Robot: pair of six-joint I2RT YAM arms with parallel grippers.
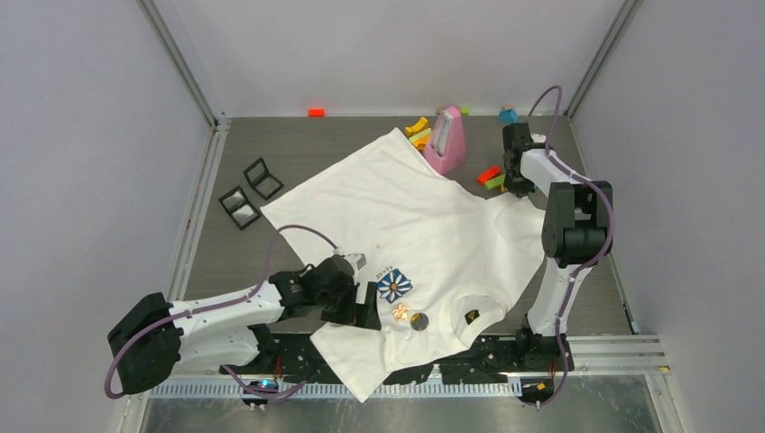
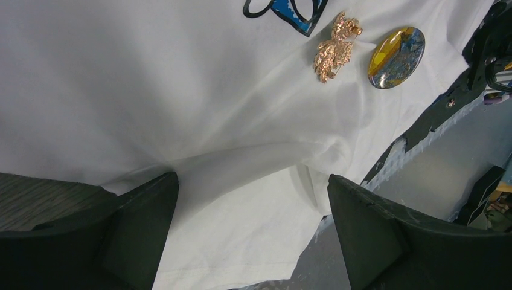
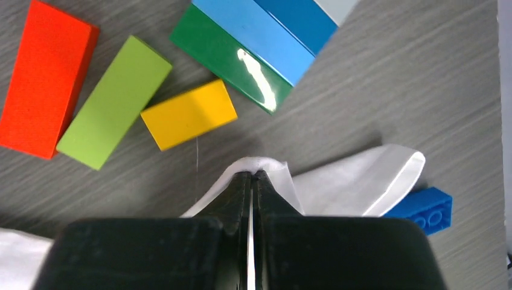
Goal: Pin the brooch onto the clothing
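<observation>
- The T-shirt lay spread face up across the middle of the desk. Its collar and black neck label were toward the near edge, and its hem ran toward the far edge.
- The brooch, a gold flower-like piece, rested on the cloth just beside the daisy print, near the desk's near edge. A round badge in yellow and blue lay just beside it. The frames did not show whether either was fastened through the fabric or merely lying on it.
- The left gripper hovered low over the shirt's near-left portion, its fingers spread wide with nothing between them. A raised fold of cloth sat between the fingers and under them. In my judgement the gripper was placed to pinch up that cloth, or to steady it, close to the brooch.
- The right gripper was at the desk's far right side, fingers closed tight on a small pinched ridge of the shirt's edge. That hold probably served to draw the garment flat and keep it from sliding while the other arm worked.
- Loose items lay round that grip: a red block, a lime block, a yellow block and a blue brick, the last partly under the cloth.
- Risk noted: pulling the pinched edge could drag the cloth over the blocks and shift the unsecured brooch.
</observation>
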